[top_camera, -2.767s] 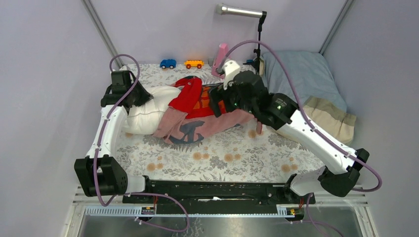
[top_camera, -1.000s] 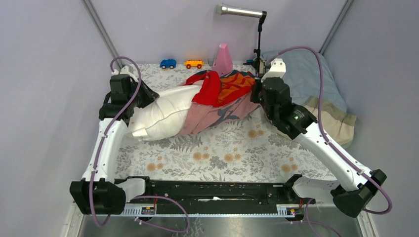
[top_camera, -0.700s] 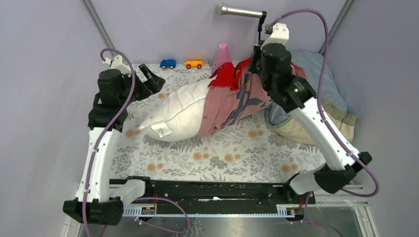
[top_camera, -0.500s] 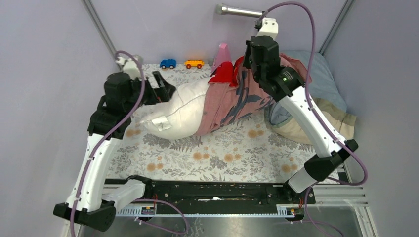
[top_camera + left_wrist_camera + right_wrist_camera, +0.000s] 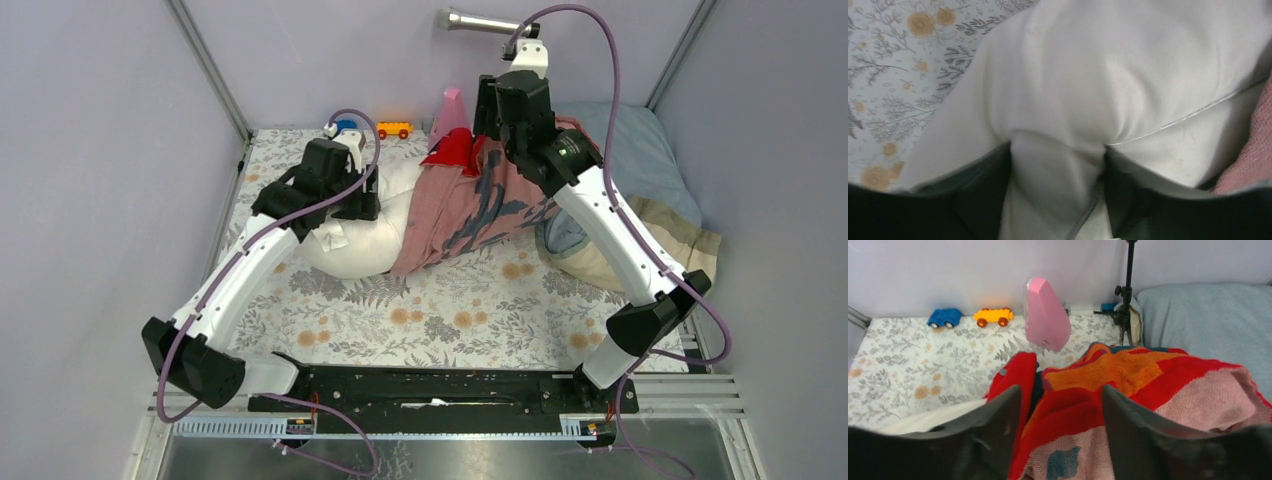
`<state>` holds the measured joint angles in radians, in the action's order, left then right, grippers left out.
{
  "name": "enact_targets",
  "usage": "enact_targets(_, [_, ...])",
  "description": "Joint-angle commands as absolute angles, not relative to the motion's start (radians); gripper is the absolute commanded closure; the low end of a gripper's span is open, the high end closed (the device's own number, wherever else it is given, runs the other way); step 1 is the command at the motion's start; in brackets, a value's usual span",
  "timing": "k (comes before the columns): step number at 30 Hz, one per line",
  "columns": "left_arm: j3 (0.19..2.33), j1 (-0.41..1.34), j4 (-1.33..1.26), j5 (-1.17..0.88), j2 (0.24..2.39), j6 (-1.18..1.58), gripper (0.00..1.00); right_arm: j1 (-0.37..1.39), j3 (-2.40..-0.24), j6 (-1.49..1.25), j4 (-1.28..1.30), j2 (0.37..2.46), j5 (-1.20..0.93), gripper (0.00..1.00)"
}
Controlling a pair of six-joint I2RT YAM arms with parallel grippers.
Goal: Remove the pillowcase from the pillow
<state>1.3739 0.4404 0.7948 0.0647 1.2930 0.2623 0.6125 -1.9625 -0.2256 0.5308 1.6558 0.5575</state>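
Long axis of pillow (image 5: 358, 248) left-right; pillowcase (image 5: 470, 205) on its right end. Your right gripper (image 5: 1060, 397) nearer, fingers parted. Left gripper (image 5: 1057, 150) straddles bare end, clamp unclear.

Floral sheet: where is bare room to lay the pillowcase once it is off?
Widest bare patch of the floral sheet: between the pillow with its pillowcase and the black base rail. A smaller one: the far left corner, left of the pillow. Crowded: the far edge with the orange toy car and pink cone; the right side, under the grey-blue pillow.
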Motion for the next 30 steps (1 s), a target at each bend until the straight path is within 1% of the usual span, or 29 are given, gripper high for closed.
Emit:
enact_targets(1, [1.421, 0.437, 0.827, 0.161, 1.339, 0.248, 0.5, 0.603, -1.915, -0.181, 0.506, 1.581, 0.492, 0.21])
enact_targets(3, [1.428, 0.425, 0.816, 0.155, 1.348, 0.263, 0.69, 0.604, -1.904, -0.171, 0.551, 1.56, 0.441, 0.18])
enact_targets(4, [1.433, 0.413, 0.815, 0.145, 1.354, 0.271, 0.77, 0.604, -1.892, -0.174, 0.57, 1.544, 0.403, 0.17])
enact_targets(5, [1.437, 0.4, 0.815, 0.125, 1.36, 0.277, 0.84, 0.604, -1.868, -0.178, 0.579, 1.523, 0.361, 0.17])
enact_targets(6, [1.442, 0.383, 0.811, 0.099, 1.366, 0.284, 0.87, 0.606, -1.83, -0.188, 0.579, 1.493, 0.318, 0.16])
enact_targets(8, [1.442, 0.352, 0.801, 0.045, 1.376, 0.297, 0.88, 0.621, -1.724, -0.223, 0.546, 1.421, 0.249, 0.16])
enact_targets(10, [1.444, 0.312, 0.79, -0.011, 1.389, 0.316, 0.89, 0.667, -1.612, -0.236, 0.492, 1.351, 0.241, 0.15])
enact_targets(12, [1.452, 0.274, 0.78, -0.097, 1.407, 0.331, 0.9, 0.734, -1.55, -0.227, 0.483, 1.305, 0.264, 0.1])
enact_targets(14, [1.466, 0.228, 0.777, -0.164, 1.439, 0.36, 0.95, 0.801, -1.508, -0.231, 0.499, 1.278, 0.28, 0.06])
enact_targets(16, [1.474, 0.184, 0.77, -0.24, 1.471, 0.383, 0.99, 0.831, -1.447, -0.251, 0.488, 1.25, 0.267, 0.02])
enact_targets(18, [1.464, 0.15, 0.745, -0.302, 1.492, 0.405, 0.99, 0.836, -1.355, -0.281, 0.434, 1.232, 0.247, 0.01])
enact_targets(21, [1.431, 0.116, 0.691, -0.359, 1.498, 0.429, 0.99, 0.836, -1.255, -0.331, 0.331, 1.235, 0.257, 0.01])
enact_targets(23, [1.425, 0.106, 0.681, -0.358, 1.5, 0.434, 0.98, 0.836, -1.217, -0.363, 0.261, 1.255, 0.244, 0.01])
enact_targets(30, [1.405, 0.104, 0.678, -0.329, 1.481, 0.411, 0.97, 0.836, -1.253, -0.445, 0.132, 1.412, 0.089, 0.02])
